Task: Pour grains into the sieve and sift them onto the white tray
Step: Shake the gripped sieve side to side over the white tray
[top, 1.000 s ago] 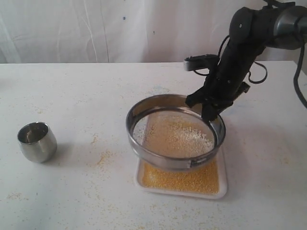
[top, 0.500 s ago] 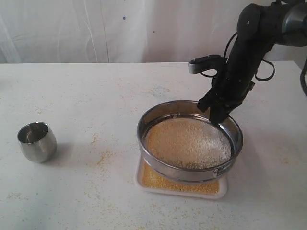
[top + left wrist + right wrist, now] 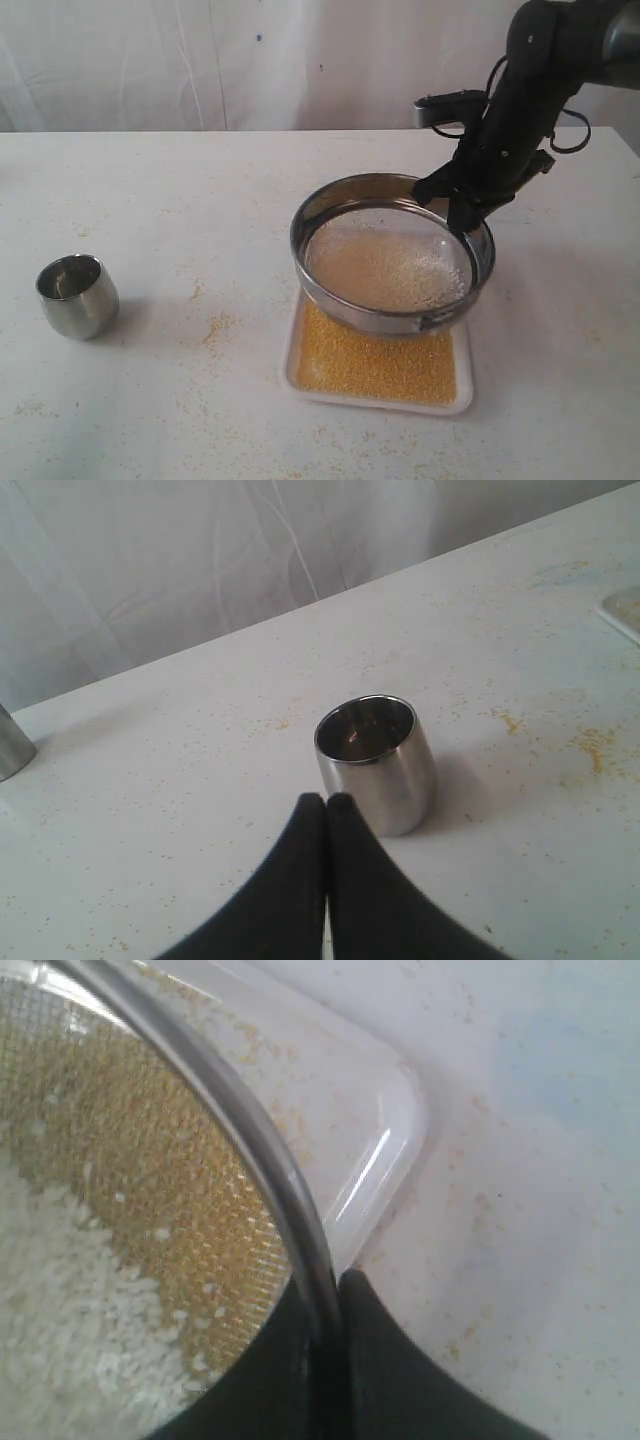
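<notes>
The steel sieve [image 3: 392, 258] hangs tilted above the white tray [image 3: 378, 398], lifted off it. My right gripper [image 3: 456, 212] is shut on the sieve's far right rim [image 3: 270, 1150], one finger inside and one outside. Pale whitish grains [image 3: 395, 268] lie on the mesh. Golden grains [image 3: 375, 362] cover the tray floor below. In the right wrist view the tray's corner [image 3: 395, 1150] shows beyond the rim. My left gripper [image 3: 327, 802] is shut and empty, held up well away from the small steel cup [image 3: 377, 760].
The small steel cup [image 3: 76, 294] stands at the left of the table, empty. Stray yellow specks [image 3: 215, 325] lie scattered on the tabletop around the tray. A white curtain hangs behind the table. Another metal object [image 3: 12, 744] shows at the edge of the left wrist view.
The sieve has swung from left to right and then back toward the rear, its tilt changing. The right arm moved with it. More of the tray's golden layer is uncovered now.
</notes>
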You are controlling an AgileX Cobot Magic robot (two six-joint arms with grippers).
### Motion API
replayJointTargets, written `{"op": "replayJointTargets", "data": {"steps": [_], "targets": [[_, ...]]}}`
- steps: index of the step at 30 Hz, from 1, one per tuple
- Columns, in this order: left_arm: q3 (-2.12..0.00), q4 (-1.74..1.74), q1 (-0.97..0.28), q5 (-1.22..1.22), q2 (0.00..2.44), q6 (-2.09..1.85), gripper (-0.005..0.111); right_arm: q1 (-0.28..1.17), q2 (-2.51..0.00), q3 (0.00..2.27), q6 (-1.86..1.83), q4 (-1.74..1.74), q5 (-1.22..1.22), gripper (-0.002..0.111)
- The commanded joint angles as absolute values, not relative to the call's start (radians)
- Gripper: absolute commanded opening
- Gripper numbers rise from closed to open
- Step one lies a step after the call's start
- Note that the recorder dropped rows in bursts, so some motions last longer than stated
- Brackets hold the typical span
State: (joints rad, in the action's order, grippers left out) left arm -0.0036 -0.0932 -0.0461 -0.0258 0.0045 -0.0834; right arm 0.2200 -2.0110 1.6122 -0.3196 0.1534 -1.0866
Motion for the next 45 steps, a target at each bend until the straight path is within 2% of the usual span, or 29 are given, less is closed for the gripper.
{"op": "replayJointTargets", "data": {"steps": [1, 5, 9, 13, 14, 17, 19, 22, 23, 26, 27, 31, 35, 36, 40, 44, 45], "targets": [[0.000, -0.086, -0.043, -0.028, 0.000, -0.085, 0.000, 0.222, -2.002, 1.616, -0.626, 0.302, -1.221, 0.000], [0.000, -0.086, -0.043, -0.028, 0.000, -0.085, 0.000, 0.215, -1.998, 1.616, -0.174, 0.120, -1.088, 0.000], [0.000, -0.086, -0.043, -0.028, 0.000, -0.085, 0.000, 0.220, -1.998, 1.616, -0.618, 0.296, -1.221, 0.000], [0.000, -0.086, -0.043, -0.028, 0.000, -0.085, 0.000, 0.213, -1.994, 1.616, -0.147, 0.101, -1.077, 0.000], [0.000, -0.086, -0.043, -0.028, 0.000, -0.085, 0.000, 0.213, -1.998, 1.616, -0.147, 0.114, -1.097, 0.000], [0.000, -0.086, -0.043, -0.028, 0.000, -0.085, 0.000, 0.221, -2.005, 1.616, -0.648, 0.332, -1.221, 0.000], [0.000, -0.086, -0.043, -0.028, 0.000, -0.085, 0.000, 0.221, -2.005, 1.616, -0.554, 0.313, -1.221, 0.000], [0.000, -0.086, -0.043, -0.028, 0.000, -0.085, 0.000, 0.214, -2.003, 1.616, -0.144, 0.144, -1.081, 0.000], [0.000, -0.086, -0.043, -0.028, 0.000, -0.085, 0.000, 0.214, -2.003, 1.616, -0.161, 0.159, -1.096, 0.000], [0.000, -0.086, -0.043, -0.028, 0.000, -0.085, 0.000, 0.223, -2.009, 1.616, -0.618, 0.343, -1.221, 0.000], [0.000, -0.086, -0.043, -0.028, 0.000, -0.085, 0.000, 0.223, -2.009, 1.616, -0.641, 0.346, -1.221, 0.000], [0.000, -0.086, -0.043, -0.028, 0.000, -0.085, 0.000, 0.219, -2.002, 1.616, -0.172, 0.127, -1.099, 0.000], [0.000, -0.086, -0.043, -0.028, 0.000, -0.085, 0.000, 0.221, -2.002, 1.616, -0.604, 0.310, -1.221, 0.000], [0.000, -0.086, -0.043, -0.028, 0.000, -0.085, 0.000, 0.221, -2.002, 1.616, -0.602, 0.307, -1.221, 0.000], [0.000, -0.086, -0.043, -0.028, 0.000, -0.085, 0.000, 0.218, -1.998, 1.616, -0.171, 0.101, -1.109, 0.000], [0.000, -0.086, -0.043, -0.028, 0.000, -0.085, 0.000, 0.225, -2.003, 1.616, -0.620, 0.310, -1.221, 0.000], [0.000, -0.086, -0.043, -0.028, 0.000, -0.085, 0.000, 0.225, -1.996, 1.616, -0.532, 0.257, -1.221, 0.000]]}}
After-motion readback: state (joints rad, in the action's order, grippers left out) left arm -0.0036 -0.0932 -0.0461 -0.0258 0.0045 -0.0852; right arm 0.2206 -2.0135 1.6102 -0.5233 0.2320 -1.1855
